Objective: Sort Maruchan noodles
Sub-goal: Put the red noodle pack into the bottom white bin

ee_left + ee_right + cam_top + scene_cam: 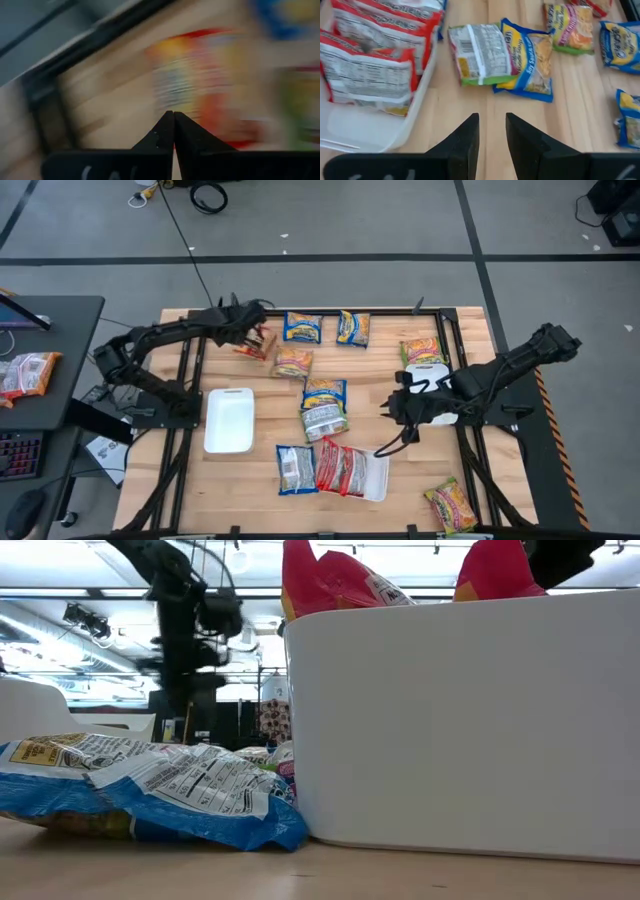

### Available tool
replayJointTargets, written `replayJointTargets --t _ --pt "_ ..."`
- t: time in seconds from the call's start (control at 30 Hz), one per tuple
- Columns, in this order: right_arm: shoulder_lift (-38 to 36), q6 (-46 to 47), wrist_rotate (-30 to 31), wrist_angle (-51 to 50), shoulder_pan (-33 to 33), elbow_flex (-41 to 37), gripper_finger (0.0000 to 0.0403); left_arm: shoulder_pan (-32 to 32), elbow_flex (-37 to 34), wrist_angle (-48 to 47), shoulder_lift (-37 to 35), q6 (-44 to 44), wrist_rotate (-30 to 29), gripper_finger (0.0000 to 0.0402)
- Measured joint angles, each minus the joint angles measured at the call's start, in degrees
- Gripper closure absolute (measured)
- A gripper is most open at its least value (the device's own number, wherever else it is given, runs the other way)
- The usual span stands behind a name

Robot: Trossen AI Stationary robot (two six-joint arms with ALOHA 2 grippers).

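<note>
Wooden table carries the noodle packets, which lie spread over its middle and far part. "Soy Sauce" can be read on a blue and yellow packet; barcodes and small nutrition print show on the backs of some. Three red packets lie in a white tray near the front, with a blue packet just left of it. A second white tray lies to the left with nothing in it.

The left claw is at the far left part of the table, its fingers pressed together, at a red and yellow packet. Whether it holds this packet I cannot tell, because the left wrist view is strongly blurred. The right claw hangs over bare wood right of the middle packets, partly open and holding nothing.

One yellow packet lies apart at the near right corner. In the low view the tray wall hides most of the table.
</note>
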Motion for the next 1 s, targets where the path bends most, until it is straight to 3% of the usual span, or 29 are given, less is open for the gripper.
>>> replayJointTargets --t 0.1,0.2,0.4,0.6,0.73,0.87,1.0 --pt "0.0 0.6 -0.4 -2.3 0.1 -0.1 0.0300 1.9 -0.1 -2.4 1.1 -7.0 -7.3 0.0389" --pt "0.2 3.6 -0.9 -5.6 1.5 -0.2 0.0300 3.2 -0.1 2.4 3.5 -9.9 -7.0 0.0393" --pt "0.2 8.9 -1.4 -9.8 6.4 -0.2 0.0300 4.2 0.0 7.5 11.8 -15.8 -2.5 0.0393" --pt "0.2 9.1 -5.0 -10.7 8.5 -0.2 0.0300 3.3 -0.1 4.4 19.6 -16.0 8.7 0.0394" --pt "0.2 6.0 -7.3 -10.7 8.6 -0.2 0.0300 -1.9 0.1 3.2 19.6 -16.2 12.3 0.0393" --pt "0.2 3.6 -5.4 -10.6 7.0 -0.2 0.0300 -9.7 3.3 4.9 17.4 -15.3 19.9 0.0387" --pt "0.2 2.3 -4.1 -10.0 4.7 -0.2 0.0300 -16.9 6.9 4.1 15.5 -11.1 20.1 0.0386"
